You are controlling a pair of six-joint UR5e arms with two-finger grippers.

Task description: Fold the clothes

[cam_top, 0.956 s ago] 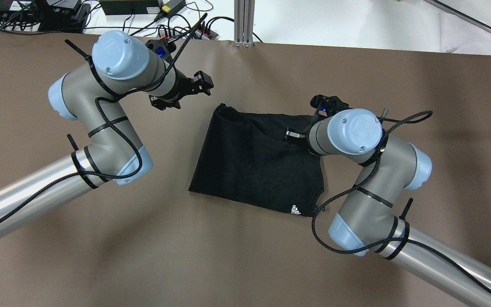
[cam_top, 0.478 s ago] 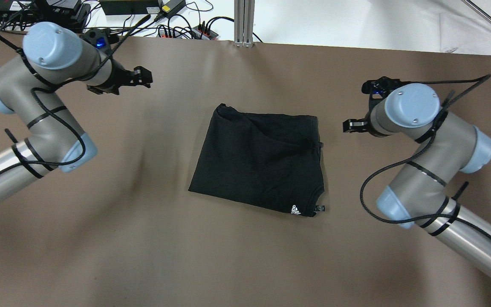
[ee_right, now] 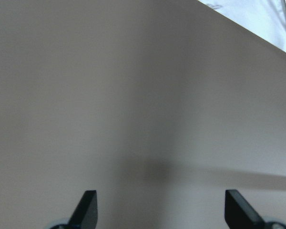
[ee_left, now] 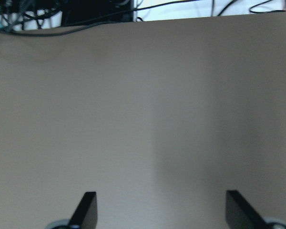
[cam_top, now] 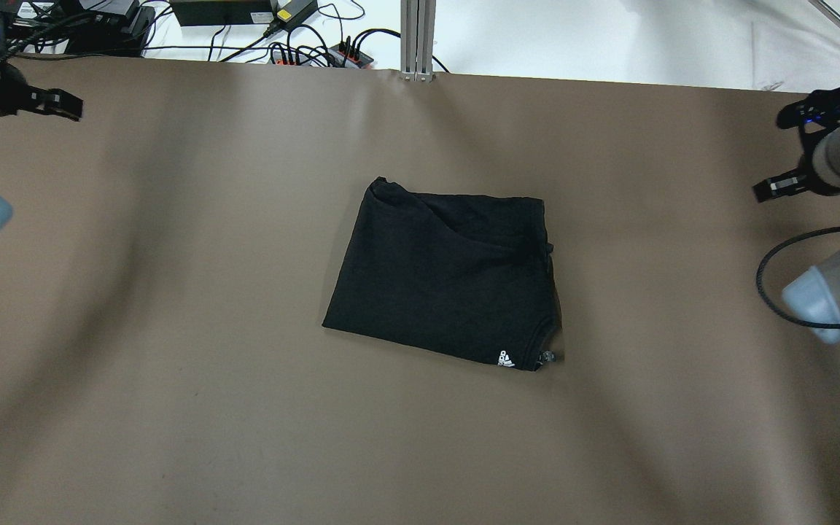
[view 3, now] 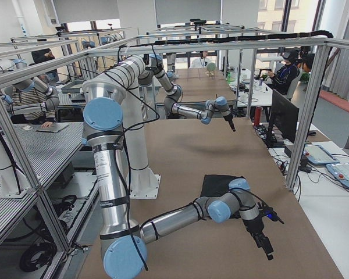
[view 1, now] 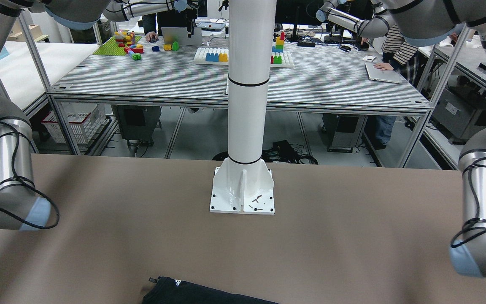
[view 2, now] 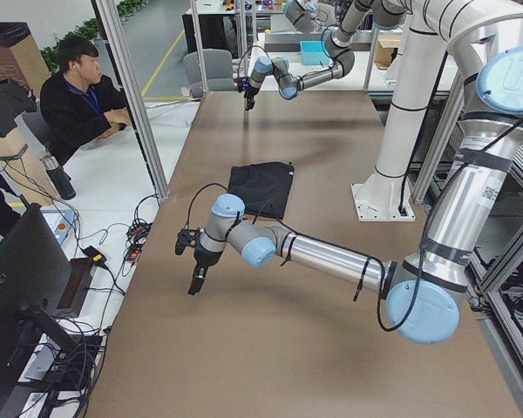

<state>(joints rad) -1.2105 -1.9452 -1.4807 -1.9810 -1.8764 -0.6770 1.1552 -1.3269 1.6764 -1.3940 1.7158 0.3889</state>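
The black garment [cam_top: 449, 277] lies folded into a rough rectangle at the middle of the brown table [cam_top: 172, 364]. Its small white print [cam_top: 505, 358] and tag [cam_top: 547, 356] are at the near right corner. It also shows in the front view [view 1: 201, 295], the left view [view 2: 261, 187] and the right view [view 3: 221, 186]. My left gripper [cam_top: 63, 106] is open and empty at the far left edge, well clear of the garment. My right gripper [cam_top: 766, 191] is open and empty at the far right. Both wrist views show spread fingers [ee_left: 88, 205] [ee_right: 88, 205] over bare table.
Cables and power strips [cam_top: 303, 44] lie beyond the table's far edge beside an aluminium post [cam_top: 418, 36]. The robot's white column base [view 1: 243, 190] stands on the near side. A seated operator [view 2: 83, 87] is beyond the far edge.
Both arms have swung outward from the garment to the table's left and right edges. The garment has stayed where it was.
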